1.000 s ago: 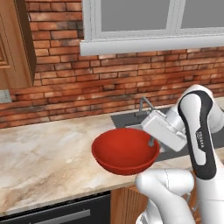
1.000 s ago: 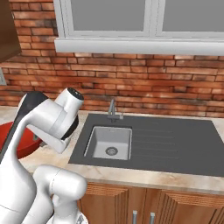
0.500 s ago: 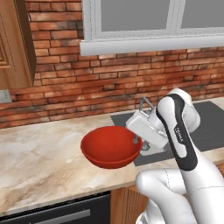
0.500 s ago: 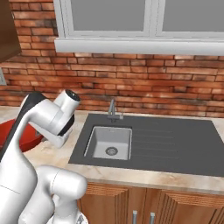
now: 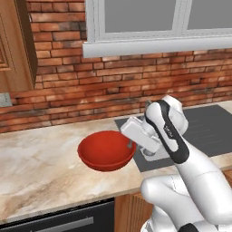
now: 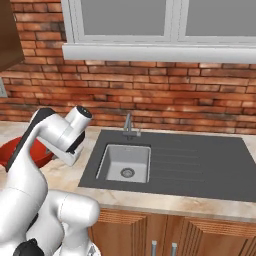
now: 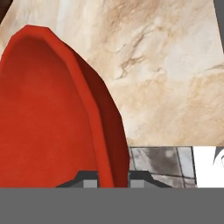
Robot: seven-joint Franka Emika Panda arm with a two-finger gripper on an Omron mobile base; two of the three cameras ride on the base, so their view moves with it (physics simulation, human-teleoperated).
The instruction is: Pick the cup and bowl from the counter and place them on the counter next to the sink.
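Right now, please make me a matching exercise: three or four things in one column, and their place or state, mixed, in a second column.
Things:
1. bowl
2. end effector
3. faucet
4. sink

Places or states:
A. stands at the back edge of the basin
B. closed on a red rim
C. held over the beige counter
D. dark grey, with a drain in its floor

Pairs: 1-C, 2-B, 3-A, 4-D

Bare counter (image 5: 41,167) left of bowl (image 5: 106,151)
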